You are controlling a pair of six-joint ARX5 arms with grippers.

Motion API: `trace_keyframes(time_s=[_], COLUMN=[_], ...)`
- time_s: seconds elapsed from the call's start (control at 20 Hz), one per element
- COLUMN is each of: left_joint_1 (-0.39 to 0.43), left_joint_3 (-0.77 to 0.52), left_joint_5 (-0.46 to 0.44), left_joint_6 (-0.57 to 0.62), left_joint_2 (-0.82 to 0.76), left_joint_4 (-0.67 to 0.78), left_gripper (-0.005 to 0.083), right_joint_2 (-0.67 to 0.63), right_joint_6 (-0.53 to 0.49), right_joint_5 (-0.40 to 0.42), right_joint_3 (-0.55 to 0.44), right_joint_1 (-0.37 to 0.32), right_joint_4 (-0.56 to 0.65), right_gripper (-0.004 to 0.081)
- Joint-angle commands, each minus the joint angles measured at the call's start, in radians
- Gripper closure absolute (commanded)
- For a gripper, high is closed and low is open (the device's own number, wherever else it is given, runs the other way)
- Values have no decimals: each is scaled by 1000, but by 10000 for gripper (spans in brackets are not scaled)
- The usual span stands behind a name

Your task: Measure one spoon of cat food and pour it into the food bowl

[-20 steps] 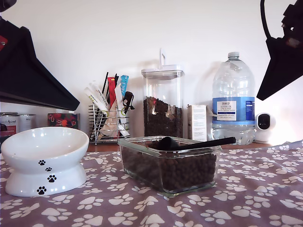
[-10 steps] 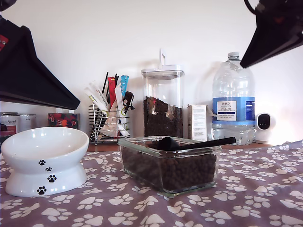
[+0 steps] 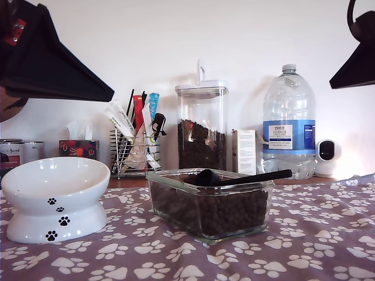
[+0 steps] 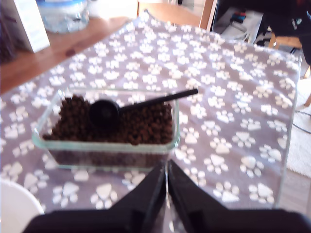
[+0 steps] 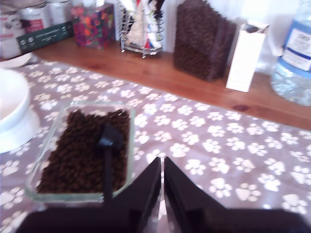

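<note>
Cloth-covered table: glass dish holds cat food, spoon.

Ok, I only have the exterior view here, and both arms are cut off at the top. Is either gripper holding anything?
Observer: No. My first gripper has its fingers shut on nothing and hovers short of the glass dish.
Operator: And the other one?
Observer: My second gripper is likewise shut and empty. The spoon lies untouched on the cat food in the dish.
Operator: Anything in the food bowl yet?
Observer: The part of the food bowl that the second wrist view shows is bare white.
</note>
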Motion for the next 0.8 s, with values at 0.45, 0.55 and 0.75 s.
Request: trace_keyframes(time_s=[0.45, 0.55, 0.75], left_joint_1=[-3, -3, -3], left_joint_3=[-16, -16, -16], left_joint_5=[8, 8, 8], left_joint_6=[9, 16, 16], left_joint_2=[133, 135, 135], left_joint_4=[27, 34, 34], left_gripper=[793, 793, 793], right_joint_2=[106, 130, 203], right_joint_6=[-606, -778, -992], right_joint_5=[-12, -11, -10], right_joint_3=[-9, -9, -9], right_joint_1=[43, 69, 98], right_joint_4=[-9, -57, -70], right_gripper=[515, 487, 452])
